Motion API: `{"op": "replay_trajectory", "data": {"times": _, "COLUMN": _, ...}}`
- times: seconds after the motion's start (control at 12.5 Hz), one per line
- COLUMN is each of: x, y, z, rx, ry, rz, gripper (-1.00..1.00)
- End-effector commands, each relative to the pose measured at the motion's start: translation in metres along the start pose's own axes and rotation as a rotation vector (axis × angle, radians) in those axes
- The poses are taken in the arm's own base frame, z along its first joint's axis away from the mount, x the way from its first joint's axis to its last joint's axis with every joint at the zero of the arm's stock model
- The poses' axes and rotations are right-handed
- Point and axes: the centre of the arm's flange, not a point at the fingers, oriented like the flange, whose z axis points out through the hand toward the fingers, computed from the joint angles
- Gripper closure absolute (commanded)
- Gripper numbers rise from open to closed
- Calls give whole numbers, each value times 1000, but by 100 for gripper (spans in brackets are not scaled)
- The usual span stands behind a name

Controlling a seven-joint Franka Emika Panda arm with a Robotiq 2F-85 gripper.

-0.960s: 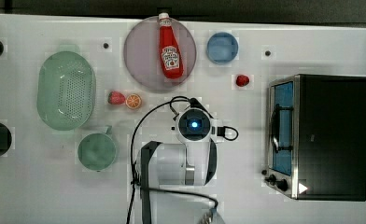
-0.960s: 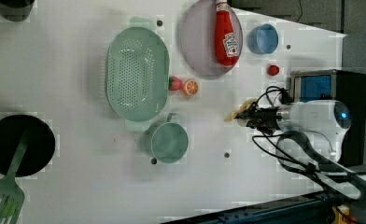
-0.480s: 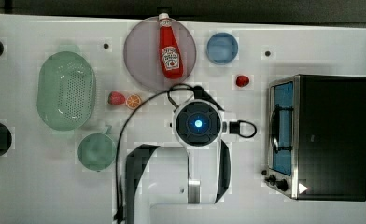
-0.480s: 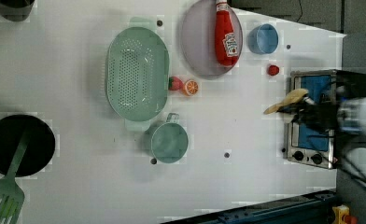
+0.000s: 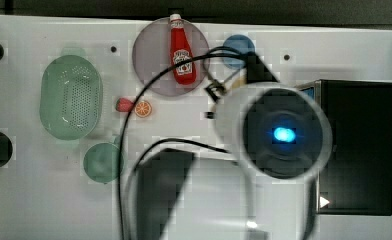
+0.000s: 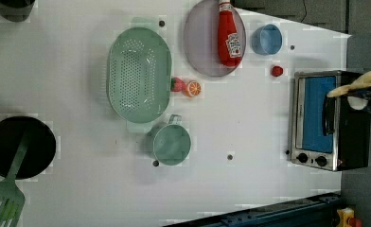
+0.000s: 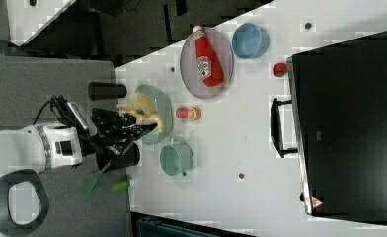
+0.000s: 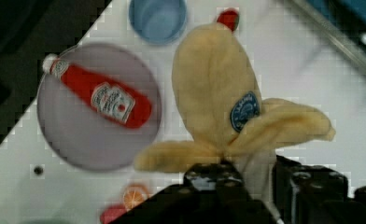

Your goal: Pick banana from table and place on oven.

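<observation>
Yellow banana (image 8: 218,93) is now up off the table (image 6: 250,123); our gripper (image 8: 246,179) squeezes it, carrying it toward the oven (image 6: 325,123).

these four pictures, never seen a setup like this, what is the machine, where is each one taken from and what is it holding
It is one robot arm working over a white table, seen by four cameras at one moment. The top view, left view and right view come from cameras off the arm; the wrist view comes from a camera on the arm's own wrist. Its gripper has its fingers shut on a soft yellow banana, lifted off the table.

On the table stand a black toaster oven, a grey plate with a ketchup bottle on it, a blue bowl, a green colander, a green cup, an orange slice and a black pan.
</observation>
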Motion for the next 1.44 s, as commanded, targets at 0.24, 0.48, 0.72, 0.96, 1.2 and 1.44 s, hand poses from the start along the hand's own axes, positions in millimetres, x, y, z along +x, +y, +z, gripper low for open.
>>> {"op": "replay_trajectory", "data": {"times": 0.24, "x": 109, "y": 122, "z": 53, "rx": -85, "ry": -52, "rz": 9, "gripper": 50}}
{"op": "replay_trajectory", "data": {"times": 0.48, "x": 148, "y": 170, "z": 83, "rx": -113, "ry": -40, "rz": 10, "gripper": 50}}
{"op": "replay_trajectory", "data": {"times": 0.72, "x": 180, "y": 197, "z": 112, "rx": -137, "ry": 39, "rz": -27, "gripper": 50}}
{"op": "replay_trajectory", "data": {"times": 0.96, "x": 191, "y": 215, "z": 145, "rx": -187, "ry": 20, "rz": -36, "gripper": 50}}
{"op": "replay_trajectory", "data": {"times": 1.2, "x": 194, "y": 220, "z": 151, "rx": -200, "ry": 23, "rz": -29, "gripper": 21}}
{"op": "replay_trajectory", "data": {"times": 1.44, "x": 195, "y": 221, "z": 149, "rx": -205, "ry": 28, "rz": -33, "gripper": -47}}
